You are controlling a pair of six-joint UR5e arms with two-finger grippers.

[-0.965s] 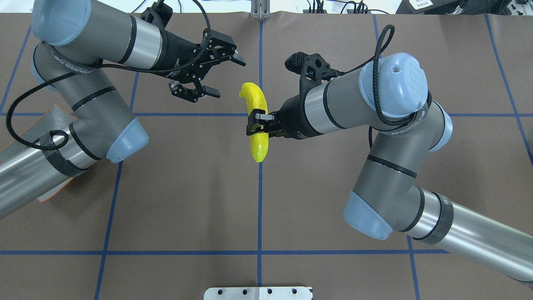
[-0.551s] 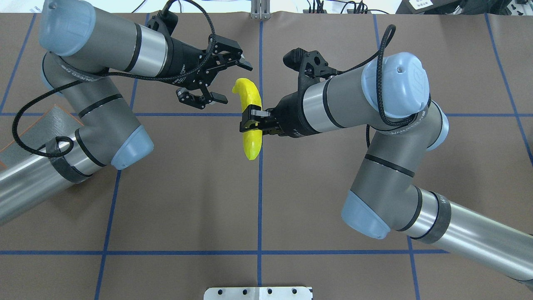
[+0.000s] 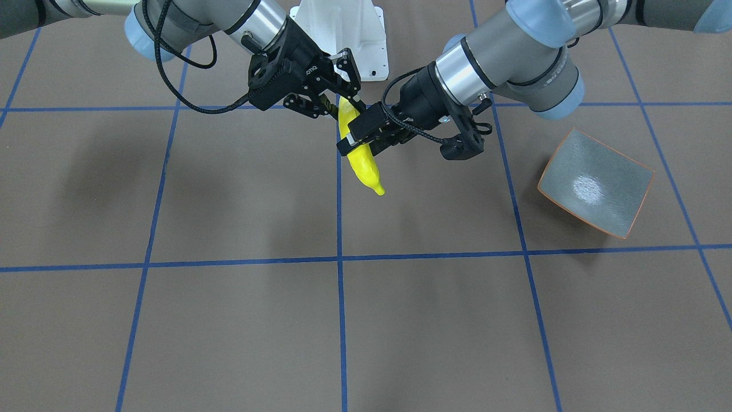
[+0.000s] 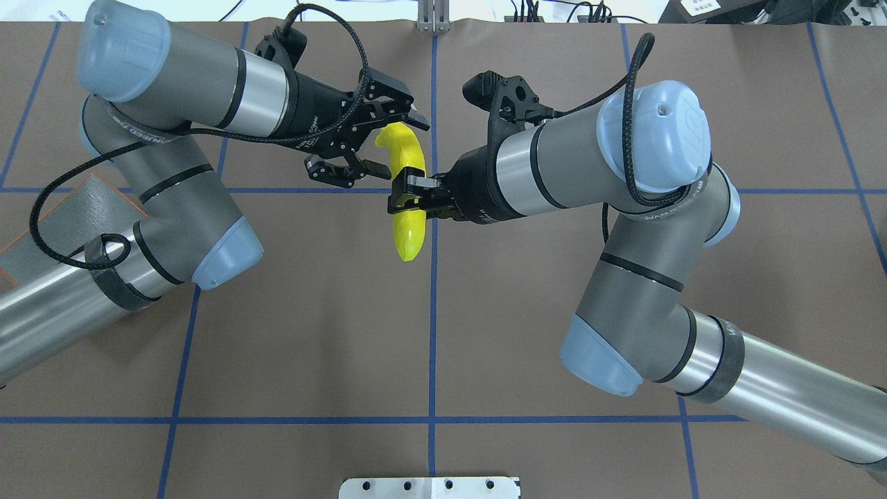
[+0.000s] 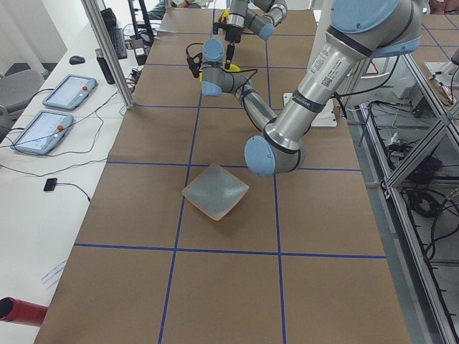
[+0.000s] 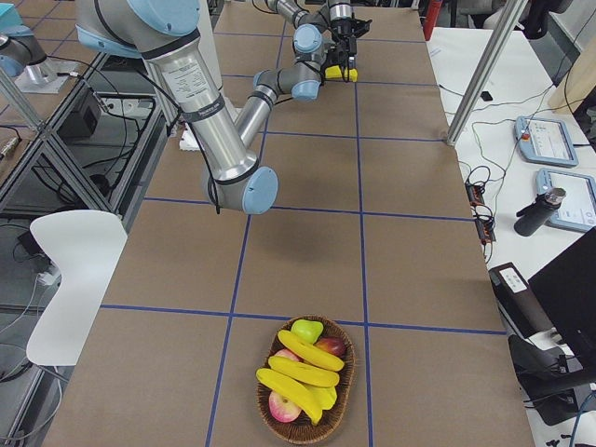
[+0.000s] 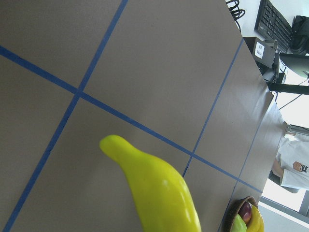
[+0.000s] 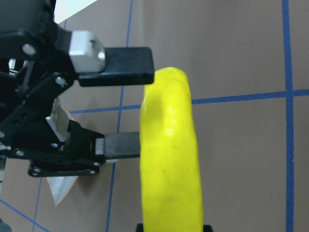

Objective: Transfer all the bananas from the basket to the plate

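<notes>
My right gripper (image 4: 409, 197) is shut on the middle of a yellow banana (image 4: 407, 232) and holds it above the table centre. My left gripper (image 4: 398, 145) is open, with the banana's far end between its fingers (image 8: 128, 63). From the front, the left gripper (image 3: 357, 136) straddles the banana (image 3: 366, 169) and the right gripper (image 3: 343, 100) holds it nearer the robot. The grey-green plate (image 3: 595, 189) with an orange rim lies bare on my left, half hidden under the left arm in the overhead view (image 4: 62, 215). More bananas (image 6: 307, 371) lie in the wicker basket (image 6: 270, 424) at the table's right end.
The basket also holds red apples (image 6: 331, 346) and a green fruit (image 6: 307, 329). A white mount base (image 3: 343, 28) stands between the arms. Blue tape lines cross the brown table (image 4: 312, 333). Side tables with tablets (image 5: 68, 92) flank it.
The right gripper carried the banana left and slightly away from the robot. The left gripper moved right to meet it, so the banana's far end now sits between its open fingers.
</notes>
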